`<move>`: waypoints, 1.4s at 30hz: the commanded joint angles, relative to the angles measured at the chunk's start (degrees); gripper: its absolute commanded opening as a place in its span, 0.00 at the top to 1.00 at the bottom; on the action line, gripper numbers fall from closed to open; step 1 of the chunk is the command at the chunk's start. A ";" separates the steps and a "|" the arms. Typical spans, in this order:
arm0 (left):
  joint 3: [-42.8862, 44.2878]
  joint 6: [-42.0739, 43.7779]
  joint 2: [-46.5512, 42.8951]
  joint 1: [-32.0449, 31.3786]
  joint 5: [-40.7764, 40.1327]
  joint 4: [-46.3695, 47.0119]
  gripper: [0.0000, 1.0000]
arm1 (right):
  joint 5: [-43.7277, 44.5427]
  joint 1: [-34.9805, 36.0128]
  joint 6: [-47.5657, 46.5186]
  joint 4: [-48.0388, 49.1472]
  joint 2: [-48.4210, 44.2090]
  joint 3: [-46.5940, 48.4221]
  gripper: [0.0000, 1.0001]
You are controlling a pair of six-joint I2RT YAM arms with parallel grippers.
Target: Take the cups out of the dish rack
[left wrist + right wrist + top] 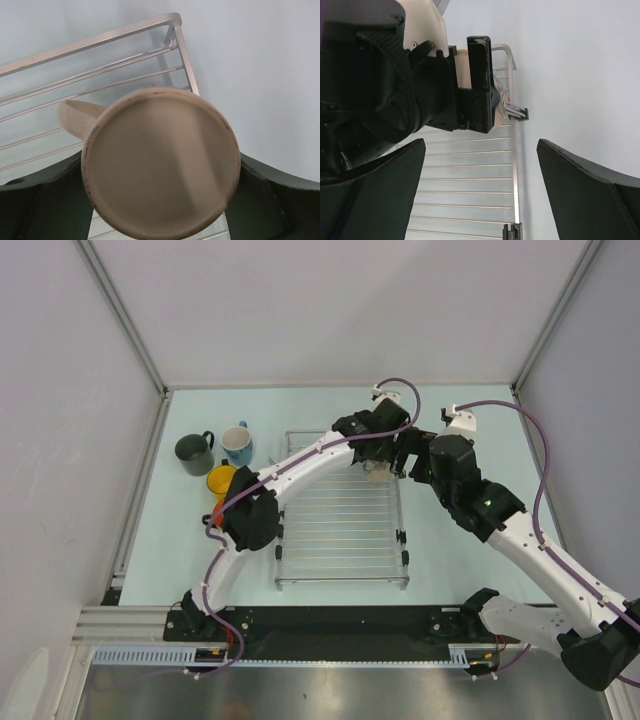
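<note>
Left wrist: mug (160, 165) at rack (172, 20) corner

Soft, even light throughout, with no hard shadows and hardly any glare.

From above, the dish rack (340, 535) is sharp and casts only a faint shadow on the pale table (450, 540); on the near side of the rack, a metal strip (350, 690) shows a dull sheen. In the left wrist view, the beige mug (160, 165) over the rack's corner looks slightly soft, with a diagonal band of shade across its base and the blurred, dark left fingers (40, 210) flanking it. In the right wrist view, the rack's bars are crisp, but the right fingers (590, 190) are out of focus.
</note>
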 commanded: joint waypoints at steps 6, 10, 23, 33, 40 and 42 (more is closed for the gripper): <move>-14.48 1.77 -11.00 1.55 2.58 10.69 1.00 | 0.54 -0.11 -0.19 1.00 -1.63 0.37 0.00; -15.81 2.56 -14.34 2.86 3.73 11.40 0.99 | 0.45 -0.11 -0.19 0.74 -1.98 0.98 0.00; -13.53 2.74 -21.20 7.00 7.51 11.67 1.00 | 1.94 -0.20 -0.28 -0.14 -4.27 2.13 0.00; -12.02 0.81 -27.00 9.28 13.91 11.05 1.00 | 2.38 -1.77 1.74 0.65 -3.66 -0.86 0.00; -29.32 -6.91 -39.56 12.88 28.40 27.47 1.00 | -4.20 -4.76 4.20 5.30 -4.62 -4.20 0.00; -37.23 -10.59 -44.03 14.28 30.88 35.28 1.00 | -6.56 -5.64 4.90 6.71 -5.49 -4.90 0.00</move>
